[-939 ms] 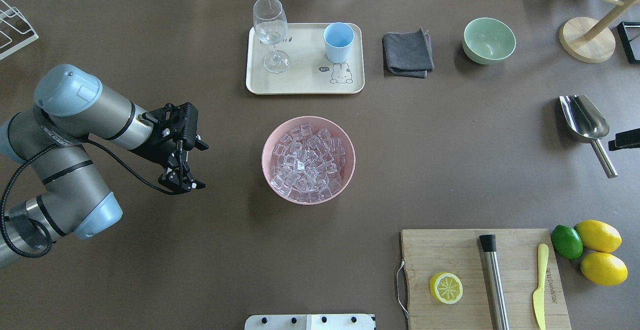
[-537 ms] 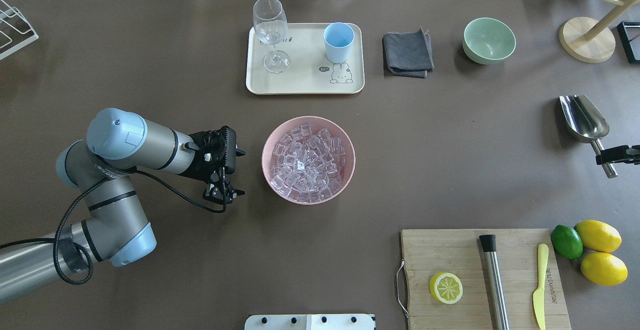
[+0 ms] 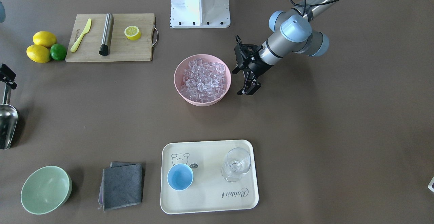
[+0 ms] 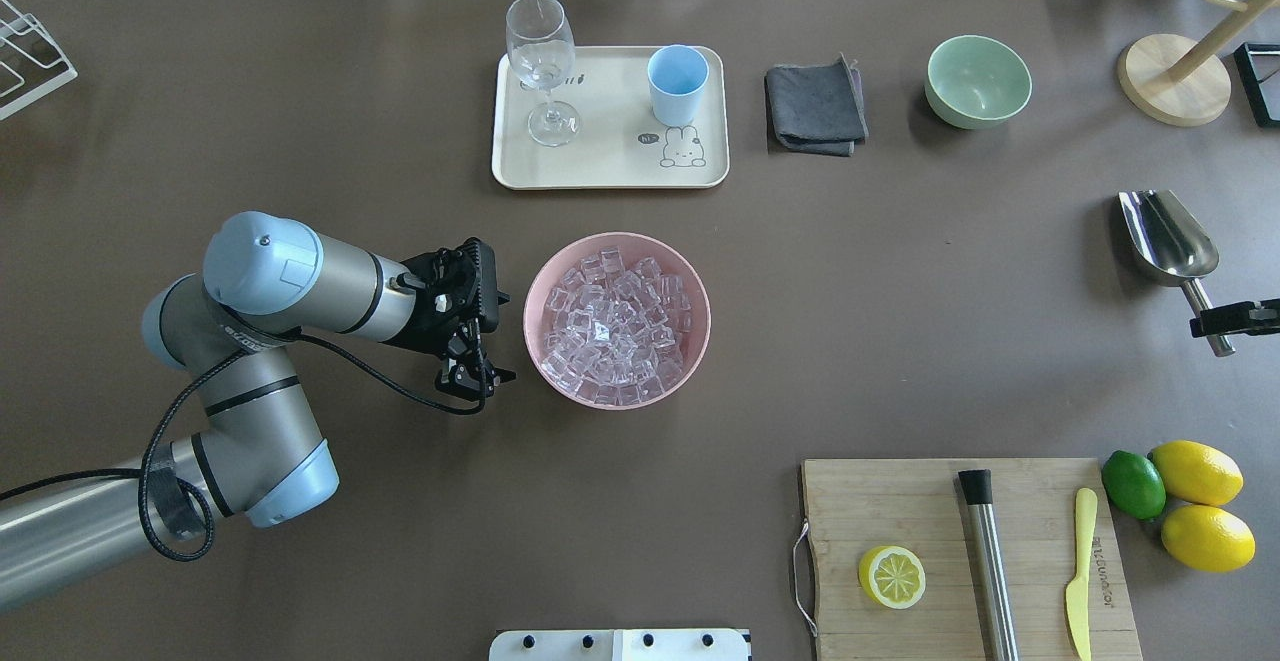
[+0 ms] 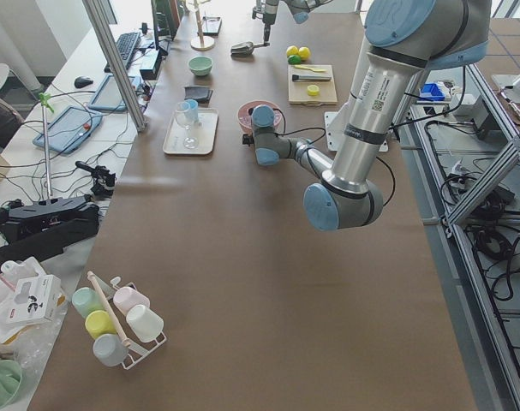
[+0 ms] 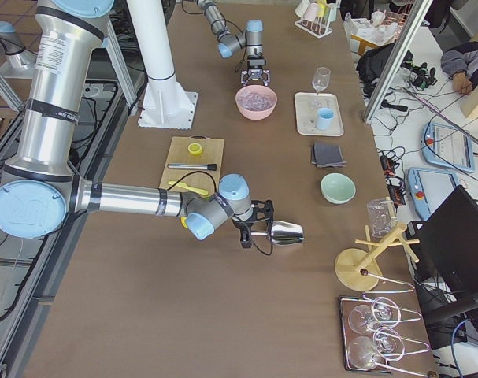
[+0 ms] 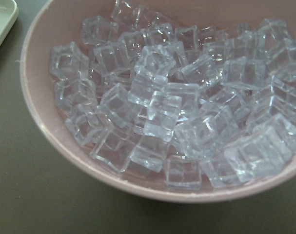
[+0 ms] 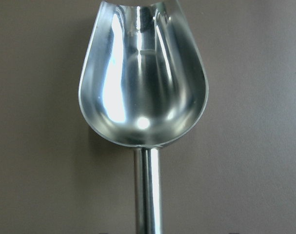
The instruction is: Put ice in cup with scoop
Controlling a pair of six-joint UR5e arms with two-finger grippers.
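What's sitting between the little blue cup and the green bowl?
A folded grey cloth lies between the cup and the green bowl, touching neither. The overhead view shows it best; the front-facing view shows it too.

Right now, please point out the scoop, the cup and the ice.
scoop (image 4: 1166, 233), overhead view, on the trough.
cup (image 4: 677, 72), overhead view, on its blue inside.
ice (image 4: 617, 323), overhead view, on the middle of the pile.

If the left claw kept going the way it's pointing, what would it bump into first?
Most likely the near rim of the pink bowl, since the left claw sits right beside it and its camera looks onto the ice. It tilts downward, though, so it might touch the table first.
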